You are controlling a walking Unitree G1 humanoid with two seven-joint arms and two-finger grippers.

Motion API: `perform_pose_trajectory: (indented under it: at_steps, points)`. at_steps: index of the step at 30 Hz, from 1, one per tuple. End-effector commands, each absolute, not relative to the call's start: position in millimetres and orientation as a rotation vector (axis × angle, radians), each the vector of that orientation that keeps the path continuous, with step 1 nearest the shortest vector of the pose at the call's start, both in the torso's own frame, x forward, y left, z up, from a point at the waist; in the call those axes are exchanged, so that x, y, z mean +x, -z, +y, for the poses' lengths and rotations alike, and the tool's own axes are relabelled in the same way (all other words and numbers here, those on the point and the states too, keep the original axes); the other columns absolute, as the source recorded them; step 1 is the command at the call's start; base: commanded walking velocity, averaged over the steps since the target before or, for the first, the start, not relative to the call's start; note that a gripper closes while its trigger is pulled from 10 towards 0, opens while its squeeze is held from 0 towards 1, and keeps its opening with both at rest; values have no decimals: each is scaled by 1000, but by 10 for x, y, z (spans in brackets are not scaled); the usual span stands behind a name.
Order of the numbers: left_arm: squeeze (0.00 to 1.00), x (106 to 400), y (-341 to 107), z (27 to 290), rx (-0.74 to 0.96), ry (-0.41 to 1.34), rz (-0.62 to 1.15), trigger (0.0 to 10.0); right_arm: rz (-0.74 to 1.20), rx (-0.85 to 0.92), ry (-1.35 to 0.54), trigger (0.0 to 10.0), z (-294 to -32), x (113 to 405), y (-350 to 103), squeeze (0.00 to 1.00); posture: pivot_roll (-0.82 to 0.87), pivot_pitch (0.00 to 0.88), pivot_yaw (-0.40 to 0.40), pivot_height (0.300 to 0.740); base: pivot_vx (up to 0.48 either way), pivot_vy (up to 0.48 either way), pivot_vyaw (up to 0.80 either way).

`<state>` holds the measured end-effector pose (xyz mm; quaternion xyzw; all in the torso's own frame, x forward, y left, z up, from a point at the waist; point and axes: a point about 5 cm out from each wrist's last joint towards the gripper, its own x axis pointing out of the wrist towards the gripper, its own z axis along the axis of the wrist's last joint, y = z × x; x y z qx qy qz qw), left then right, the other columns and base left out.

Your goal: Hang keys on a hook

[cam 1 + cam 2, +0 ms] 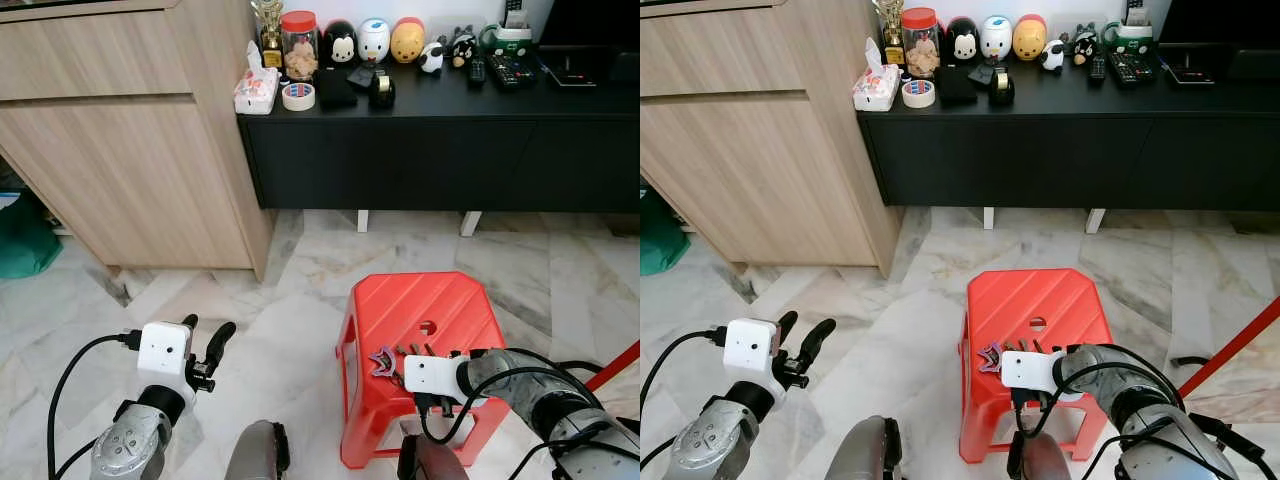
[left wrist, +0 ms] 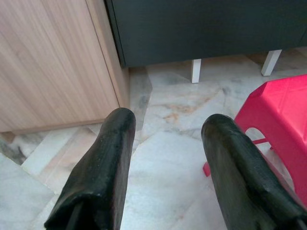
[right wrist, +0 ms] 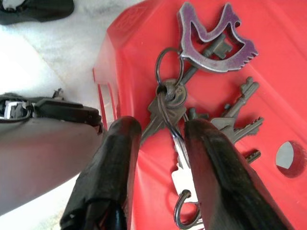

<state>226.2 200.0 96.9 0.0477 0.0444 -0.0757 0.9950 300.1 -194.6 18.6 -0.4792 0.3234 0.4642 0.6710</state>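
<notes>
- Keys (image 3: 201, 120) lie fanned flat on the red stool (image 1: 420, 310), joined by a ring to a purple metal fob (image 3: 211, 33).
- Right gripper (image 3: 163, 132) is down at the stool top, fingers parted either side of the ring and bunch, nothing clamped; judged a pre-grasp stance.
- Left gripper (image 2: 165, 129) hovers spread over the marble floor (image 1: 290, 330), holding nothing, near the wooden cabinet (image 1: 120, 140).
- Right wrist view resolves individual keys; head views show a small cluster.
- No hook can be identified.
</notes>
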Motion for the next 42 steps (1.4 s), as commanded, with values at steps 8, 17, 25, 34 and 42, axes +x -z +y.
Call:
perform_pose_trajectory:
  at_steps: [8,17,25,34,42]
  points:
    - [0,2231,-1005,2019,92,144,88,10000,691,-1172,-992,10000,-1944,3053,-203,0,178,116,44,621,0,0,0]
    - [0,2230,-1006,2025,90,141,89,10000,649,-1181,-971,10000,-1901,3091,-229,0,180,117,45,621,0,0,0]
    - [0,2239,-1006,2030,93,140,90,10000,596,-1088,-963,10000,-1802,3114,-256,0,179,114,46,621,0,0,0]
    - [0,2244,-1005,2030,93,139,91,10000,618,-1136,-959,10000,-1850,3103,-238,0,181,114,44,621,0,0,0]
    - [0,2245,-1006,2025,95,137,92,10000,656,-1170,-967,510,-1901,3060,-189,0,185,113,42,621,0,0,0]
